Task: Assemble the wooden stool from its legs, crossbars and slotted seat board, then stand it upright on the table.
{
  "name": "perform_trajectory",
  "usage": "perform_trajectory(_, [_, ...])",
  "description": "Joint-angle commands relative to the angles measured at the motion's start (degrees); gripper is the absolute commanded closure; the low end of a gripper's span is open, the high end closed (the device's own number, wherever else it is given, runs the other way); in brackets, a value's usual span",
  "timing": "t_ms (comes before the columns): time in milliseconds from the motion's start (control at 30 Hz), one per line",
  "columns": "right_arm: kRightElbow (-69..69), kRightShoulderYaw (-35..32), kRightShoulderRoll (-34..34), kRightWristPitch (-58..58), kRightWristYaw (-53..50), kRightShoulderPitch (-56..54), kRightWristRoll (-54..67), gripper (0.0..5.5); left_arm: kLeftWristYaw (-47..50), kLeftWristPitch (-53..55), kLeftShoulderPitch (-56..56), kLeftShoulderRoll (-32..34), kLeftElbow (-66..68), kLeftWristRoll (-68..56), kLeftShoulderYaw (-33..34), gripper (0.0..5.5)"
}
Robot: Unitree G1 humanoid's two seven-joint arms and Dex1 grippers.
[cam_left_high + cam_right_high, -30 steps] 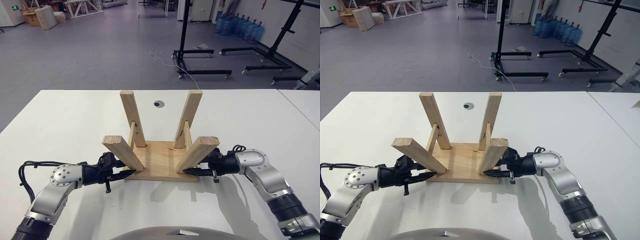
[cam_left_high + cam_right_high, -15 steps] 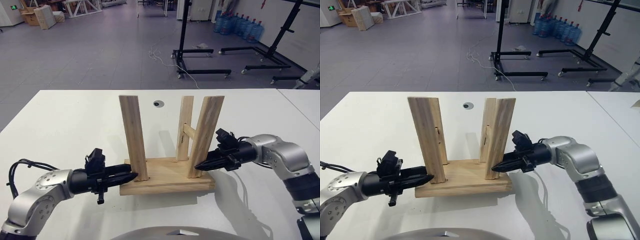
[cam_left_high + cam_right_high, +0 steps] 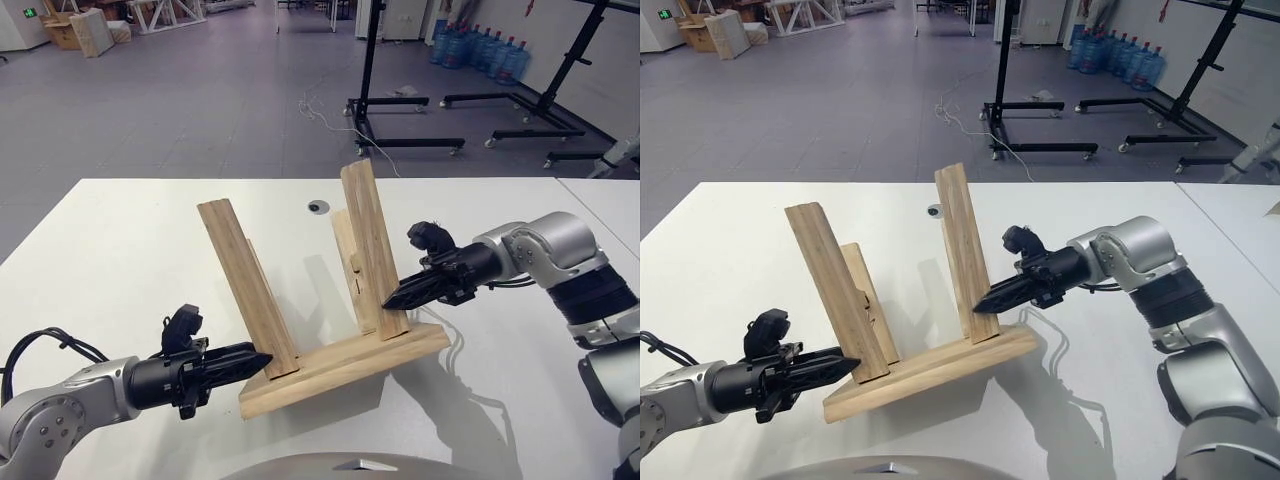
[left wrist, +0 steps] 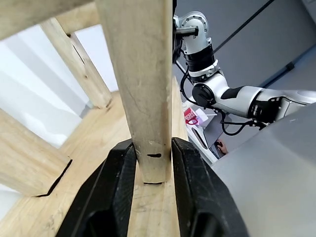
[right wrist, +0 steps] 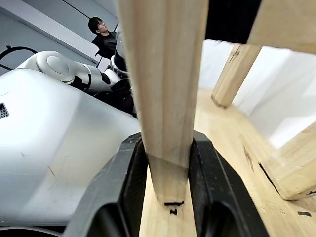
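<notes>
Stool, four legs up; left pincer and right pincer round two.

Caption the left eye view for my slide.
Wooden stool, legs up and tilted above the table, left gripper clamping its near-left leg and right gripper its near-right leg.

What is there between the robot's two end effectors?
The upside-down stool: the left end effector grips one leg, the right end effector another, with the tilted seat board between. Both eye views show it.

One stool (four legs, one seat board).
</notes>
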Motion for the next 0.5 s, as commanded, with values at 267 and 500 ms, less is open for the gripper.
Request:
perform_trajectory(267, [1.3, 4.8, 3.4, 1.0, -0.5, -1.1, 1.6, 4.48, 1.6, 1.9, -5.5, -1.5, 9.5, 2.7, 0.8, 3.39])
perform_trajectory(500, [8.5, 4.5, 4.4, 0.8, -0.7, -3.1, -1.6, 3.24, -2.0, -0.5, -5.5, 0.1, 11.7, 10.3, -0.3, 2.39])
